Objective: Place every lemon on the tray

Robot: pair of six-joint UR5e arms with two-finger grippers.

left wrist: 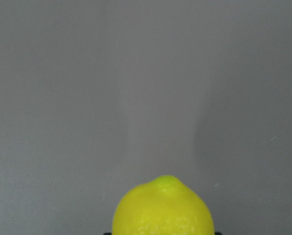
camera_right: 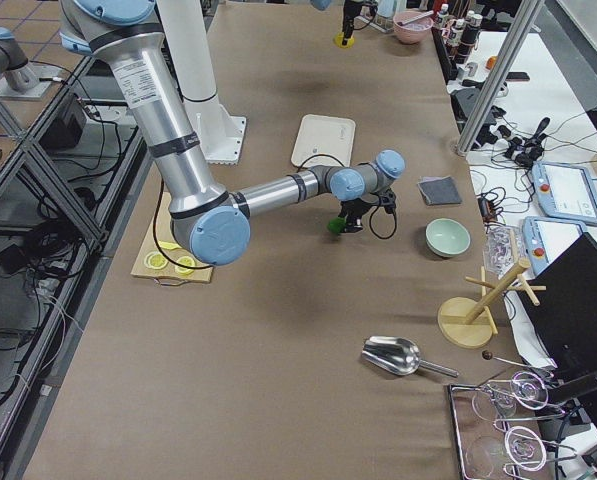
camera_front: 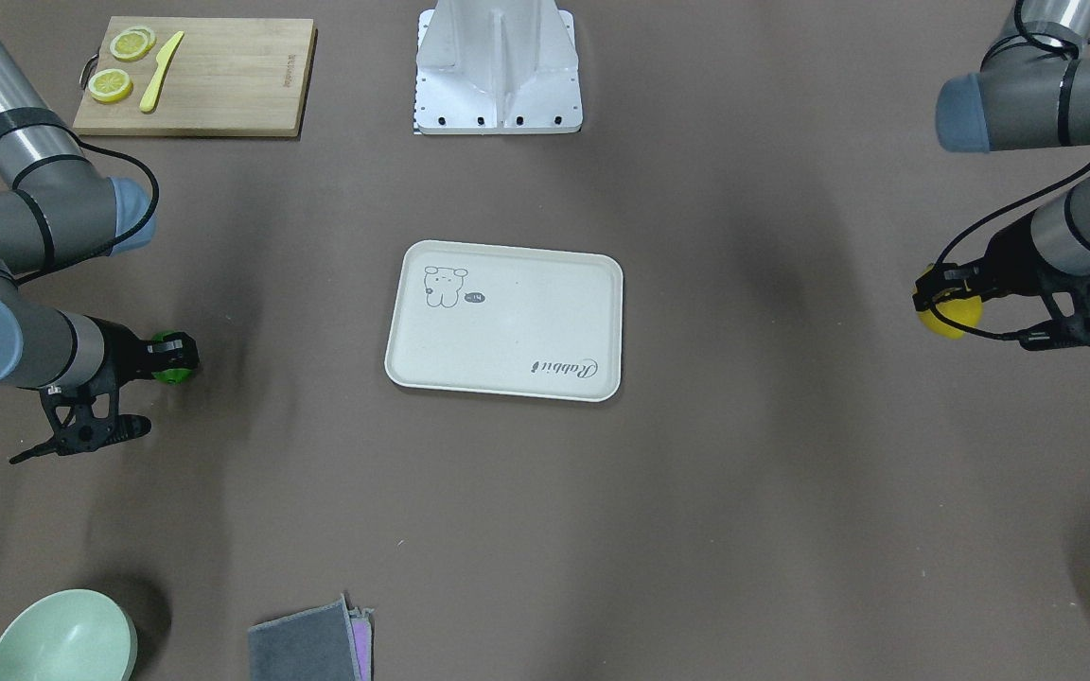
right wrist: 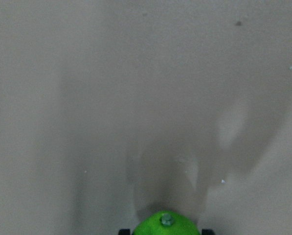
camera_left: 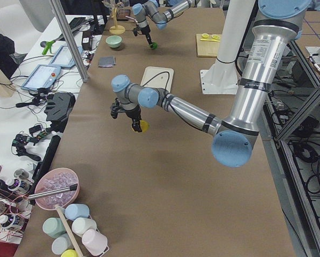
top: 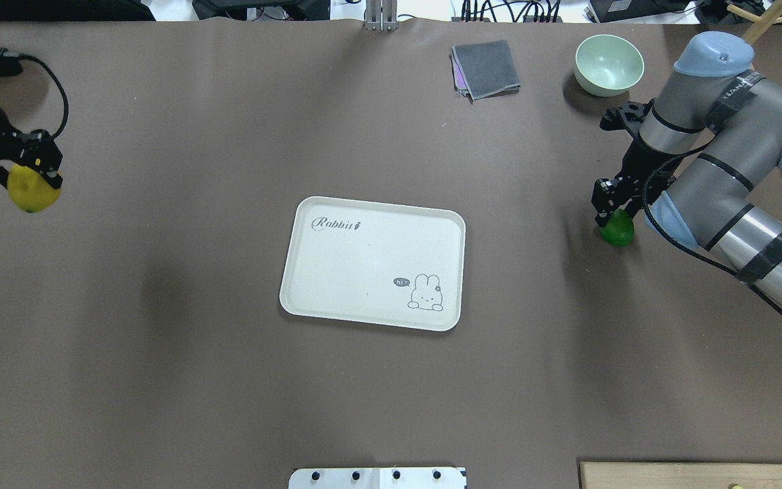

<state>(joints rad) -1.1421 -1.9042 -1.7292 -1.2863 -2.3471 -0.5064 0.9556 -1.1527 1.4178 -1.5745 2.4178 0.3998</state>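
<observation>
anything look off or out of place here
Nothing stands out: the tray lies flat and bare, the left end effector grips the yellow lemon, the right end effector the green lemon.

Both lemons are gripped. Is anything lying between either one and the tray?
Nothing visible. Only bare table lies between the yellow lemon and the tray, and between the green lemon and the tray. The tray's surface is bare too.

Two lemons: one yellow lemon [camera_front: 948, 318], one green lemon [camera_front: 169, 372]. One tray [camera_front: 507, 326]. One wooden cutting board [camera_front: 223, 85] carrying two lemon slices [camera_front: 110, 85] and one yellow knife [camera_front: 161, 71]. One pale green bowl [camera_front: 62, 643]. One folded cloth stack [camera_front: 304, 648], grey over purple. One white base plate [camera_front: 498, 76].
</observation>
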